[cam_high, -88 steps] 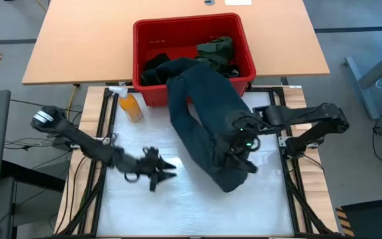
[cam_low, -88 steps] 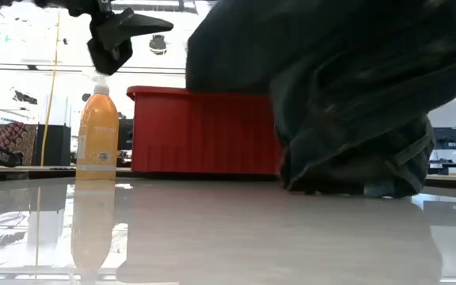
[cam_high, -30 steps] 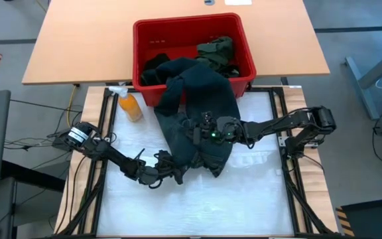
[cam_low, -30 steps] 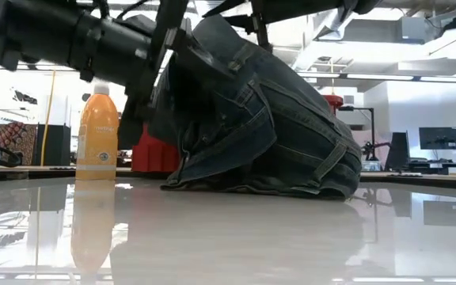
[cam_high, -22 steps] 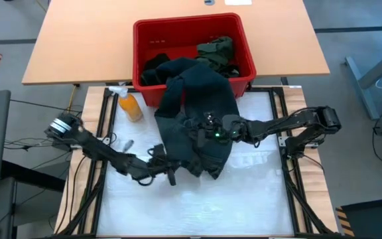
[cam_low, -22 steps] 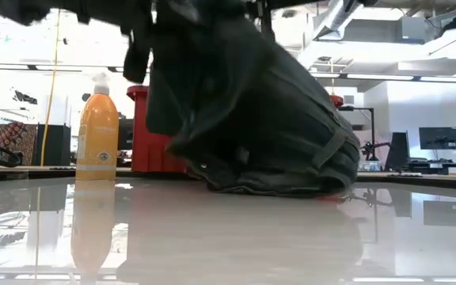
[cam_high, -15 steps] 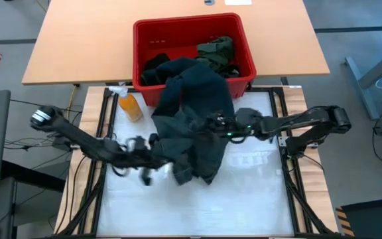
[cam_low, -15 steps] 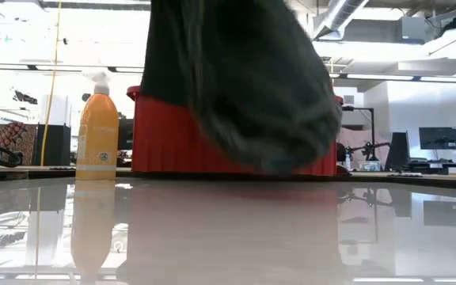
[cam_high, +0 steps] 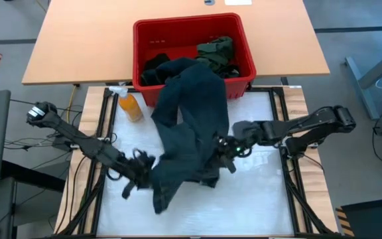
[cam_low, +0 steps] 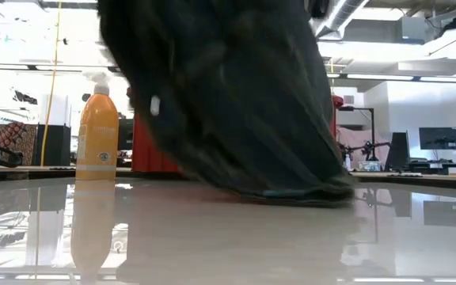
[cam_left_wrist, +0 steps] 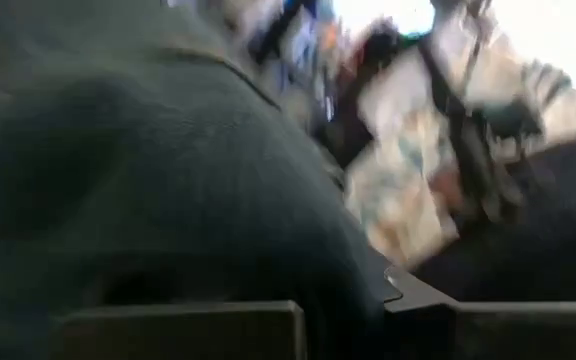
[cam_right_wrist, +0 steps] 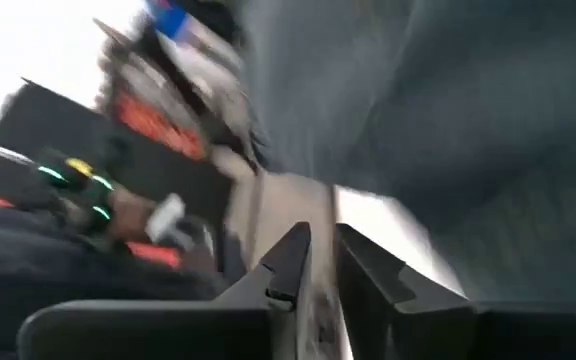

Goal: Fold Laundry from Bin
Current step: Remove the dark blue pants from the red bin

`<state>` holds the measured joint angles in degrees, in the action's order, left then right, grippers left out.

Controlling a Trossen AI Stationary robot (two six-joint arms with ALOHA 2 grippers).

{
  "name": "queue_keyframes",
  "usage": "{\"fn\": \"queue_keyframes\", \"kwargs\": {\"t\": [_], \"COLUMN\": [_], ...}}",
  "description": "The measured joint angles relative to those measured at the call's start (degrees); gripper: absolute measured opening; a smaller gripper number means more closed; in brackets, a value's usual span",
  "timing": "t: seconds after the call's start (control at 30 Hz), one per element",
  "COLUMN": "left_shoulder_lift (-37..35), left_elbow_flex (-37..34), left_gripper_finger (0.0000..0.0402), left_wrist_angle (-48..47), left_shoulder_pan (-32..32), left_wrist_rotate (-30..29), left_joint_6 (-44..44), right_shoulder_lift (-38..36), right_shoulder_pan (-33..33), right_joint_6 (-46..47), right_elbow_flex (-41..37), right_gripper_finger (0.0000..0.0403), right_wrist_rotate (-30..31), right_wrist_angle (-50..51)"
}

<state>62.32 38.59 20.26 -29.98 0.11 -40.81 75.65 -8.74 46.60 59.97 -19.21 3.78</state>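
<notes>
At the near-left edge of the heaped dark trousers, the left gripper has its jaws clamped tight on the cloth, though folds hide the contact. Right gripper sits against the opposite edge, jaws a narrow slit apart; any grip there is blurred. One leg trails into the red bin.

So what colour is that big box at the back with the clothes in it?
Bright red. The box shows best in the high view.
</notes>
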Motion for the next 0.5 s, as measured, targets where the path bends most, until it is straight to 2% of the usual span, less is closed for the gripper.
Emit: {"fn": "queue_keyframes", "kwargs": {"t": [0.17, 0.3, 0.43, 0.5], "left_shoulder_lift": [3.61, 3.15, 2.28, 2.28], "left_elbow_flex": [0.00, 0.00, 0.04, 0.04], "left_gripper_finger": [0.0005, 0.0005, 0.0005, 0.0005], "left_wrist_angle": [0.66, 0.66, -5.18, -8.93], "left_shoulder_pan": [-3.07, -4.94, -6.64, -6.90], "left_wrist_rotate": [4.45, 3.82, -1.63, -4.55], "left_joint_6": [-5.11, -5.79, -6.17, -7.07], "right_shoulder_lift": [0.52, 0.08, 0.25, 1.35], "right_shoulder_pan": [1.00, -2.71, -8.84, -11.34], "right_joint_6": [-4.89, -5.54, -2.60, -0.66], "right_elbow_flex": [-0.02, -0.29, -4.71, -8.17], "right_gripper_finger": [0.0098, 0.0102, 0.0102, 0.0102], "right_wrist_rotate": [2.54, 10.62, 18.38, 20.89], "right_wrist_angle": [13.81, 23.56, 20.35, 14.15]}}
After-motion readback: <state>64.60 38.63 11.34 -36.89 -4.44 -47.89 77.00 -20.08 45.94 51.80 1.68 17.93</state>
